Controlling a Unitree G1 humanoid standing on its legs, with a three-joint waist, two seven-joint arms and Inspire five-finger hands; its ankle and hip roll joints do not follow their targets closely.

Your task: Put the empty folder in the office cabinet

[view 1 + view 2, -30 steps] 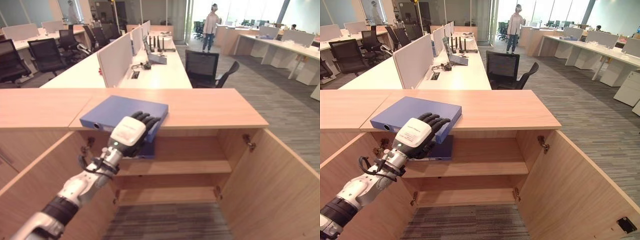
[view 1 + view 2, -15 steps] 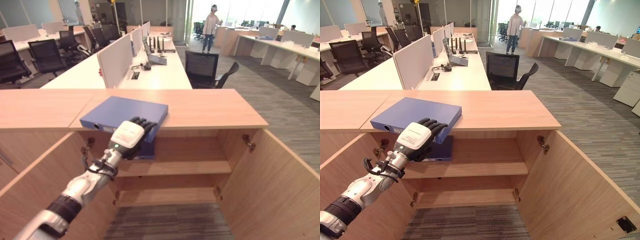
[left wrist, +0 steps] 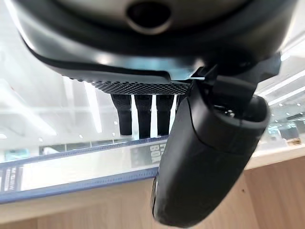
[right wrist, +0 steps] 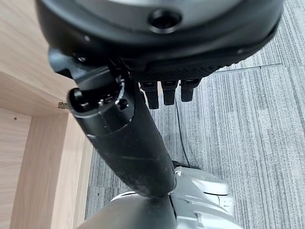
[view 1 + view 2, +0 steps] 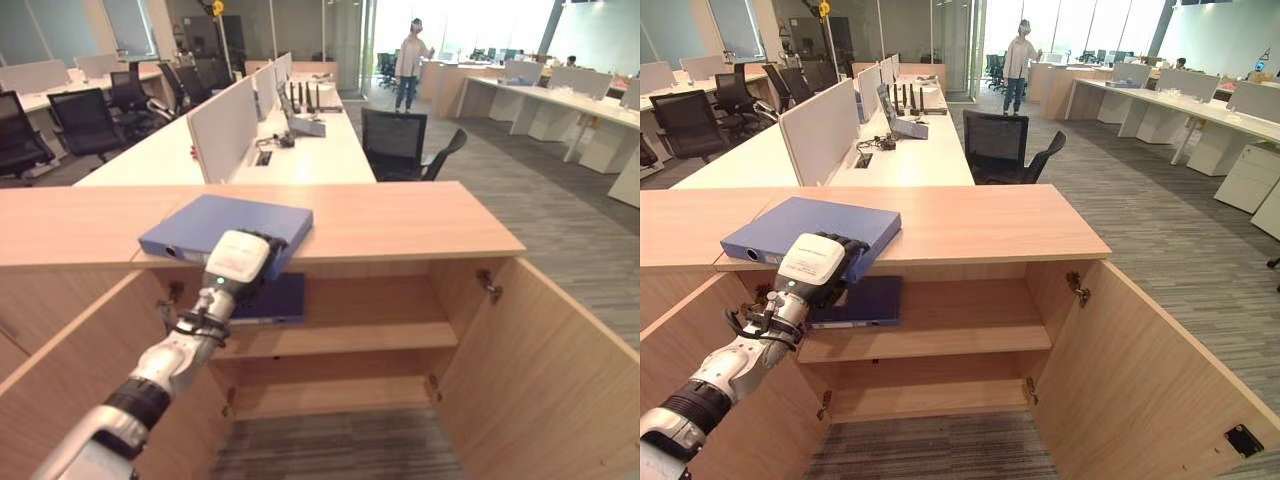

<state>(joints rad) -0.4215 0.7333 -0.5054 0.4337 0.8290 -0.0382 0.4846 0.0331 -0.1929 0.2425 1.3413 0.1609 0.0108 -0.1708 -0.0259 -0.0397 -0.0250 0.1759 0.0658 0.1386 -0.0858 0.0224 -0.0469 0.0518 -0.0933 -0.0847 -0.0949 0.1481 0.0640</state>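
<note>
The blue folder point(image 5: 228, 226) is lying flat on the cabinet's wooden worktop point(image 5: 400, 218), with its near corner sticking out a bit past the front edge. The left hand point(image 5: 238, 264) is up against that overhanging edge — fingers laid over the top of the folder, thumb underneath, but it's still closing on the folder's front edge. The cabinet point(image 5: 970, 330) is open below, both doors swung out toward the camera, and a second dark blue folder point(image 5: 862, 301) is already lying flat on the upper shelf point(image 5: 960, 340), right under the hand. The right hand point(image 4: 143, 143) hangs over grey carpet point(image 4: 248, 124) beside the cabinet door, fingers straight and loose, holding nothing. Far back in the office a person point(image 5: 408, 62) is standing between desks.
</note>
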